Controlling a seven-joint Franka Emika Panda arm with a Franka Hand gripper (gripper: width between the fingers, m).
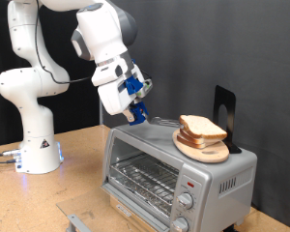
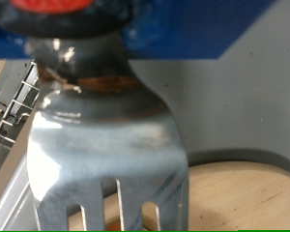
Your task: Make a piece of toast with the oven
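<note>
My gripper (image 1: 134, 108) hangs over the top of the oven (image 1: 174, 164), toward the exterior view's left end of its roof, tilted down at an angle. In the wrist view a slotted metal spatula (image 2: 106, 145) fills most of the picture, its handle running up into the blue and red parts of my hand and its slotted head pointing away from the camera; my gripper is closed on that handle. In the exterior view the spatula (image 1: 160, 121) shows as a flat metal head with slots reaching from my gripper toward the round wooden board (image 1: 205, 150) on the oven's roof.

On that board lies the bread, a stack of pale slices with brown crusts (image 1: 200, 129). I cannot tell the piece of toast apart from the others in the stack. Whether the spatula touches the bread I cannot tell; the wrist view shows it just above the board's pale wood (image 2: 242, 198).

The oven stands on the wooden surface (image 1: 77, 184), its wire rack (image 1: 140, 179) showing at the front. Two round knobs (image 1: 186, 208) sit at its front right corner
</note>
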